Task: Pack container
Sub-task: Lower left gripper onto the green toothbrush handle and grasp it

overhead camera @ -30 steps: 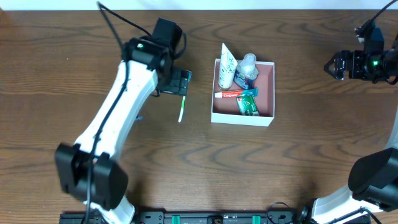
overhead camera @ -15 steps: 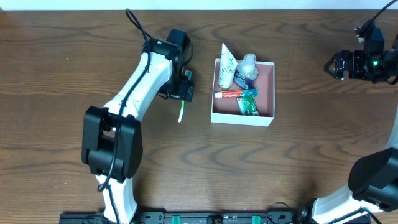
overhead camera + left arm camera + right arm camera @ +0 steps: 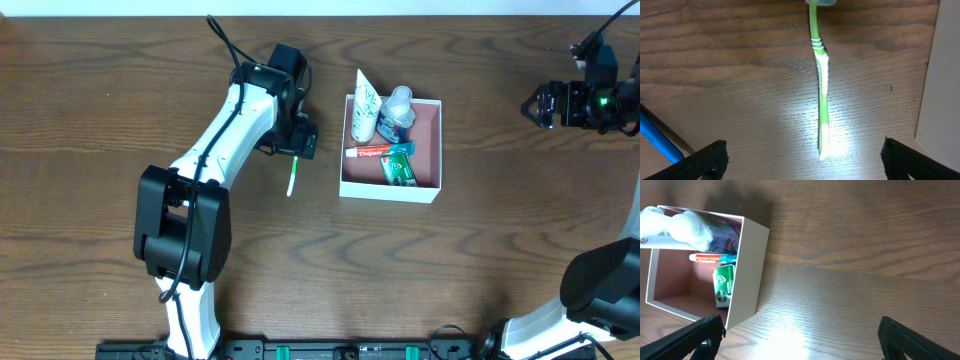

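The container [image 3: 390, 190], white outside and pink inside, sits right of centre. It holds a white tube [image 3: 364, 105], a clear bottle [image 3: 397, 108], a red-and-white toothpaste [image 3: 372, 152] and a green box [image 3: 400, 172]. A green toothbrush [image 3: 292, 178] lies on the table to its left. My left gripper [image 3: 300, 140] is open over the toothbrush's middle. In the left wrist view the toothbrush [image 3: 821, 100] lies between the open fingers [image 3: 805, 160]. My right gripper [image 3: 545, 103] is open and empty at the far right, apart from the container [image 3: 747, 270].
The container's white wall [image 3: 940, 75] stands at the right edge of the left wrist view. A blue stick-like object [image 3: 657, 137] lies at the left edge of that view. The table is dark wood [image 3: 450, 270].
My left arm has swung round and its gripper has shifted slightly right, over the toothbrush's middle. The toothbrush, container and right arm have not moved.
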Robot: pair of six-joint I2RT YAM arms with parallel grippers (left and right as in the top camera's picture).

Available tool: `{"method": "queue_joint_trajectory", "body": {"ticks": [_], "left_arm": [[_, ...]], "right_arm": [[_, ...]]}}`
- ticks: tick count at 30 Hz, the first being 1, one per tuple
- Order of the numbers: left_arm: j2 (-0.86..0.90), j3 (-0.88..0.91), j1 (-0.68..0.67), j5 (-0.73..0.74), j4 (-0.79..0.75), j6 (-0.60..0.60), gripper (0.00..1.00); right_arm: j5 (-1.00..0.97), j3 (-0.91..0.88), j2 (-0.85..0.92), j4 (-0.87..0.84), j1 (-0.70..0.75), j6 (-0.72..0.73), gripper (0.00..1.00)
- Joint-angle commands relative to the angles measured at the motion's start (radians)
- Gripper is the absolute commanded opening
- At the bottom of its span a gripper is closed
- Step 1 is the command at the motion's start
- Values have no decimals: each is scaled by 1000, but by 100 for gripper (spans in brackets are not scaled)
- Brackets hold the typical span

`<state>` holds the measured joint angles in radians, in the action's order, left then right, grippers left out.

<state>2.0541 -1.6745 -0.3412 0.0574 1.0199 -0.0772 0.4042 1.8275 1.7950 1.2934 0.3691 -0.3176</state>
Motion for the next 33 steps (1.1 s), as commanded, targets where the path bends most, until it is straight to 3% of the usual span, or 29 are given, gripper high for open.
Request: {"method": "queue_joint_trajectory", "body": {"ticks": [1, 33], "left_arm": [[35, 34, 6, 10, -7, 10, 98], [39, 180, 6, 14, -173, 10, 98]], "right_arm": [[11, 1, -1, 1, -8, 11, 99], [11, 1, -1, 1, -8, 11, 99]]}}
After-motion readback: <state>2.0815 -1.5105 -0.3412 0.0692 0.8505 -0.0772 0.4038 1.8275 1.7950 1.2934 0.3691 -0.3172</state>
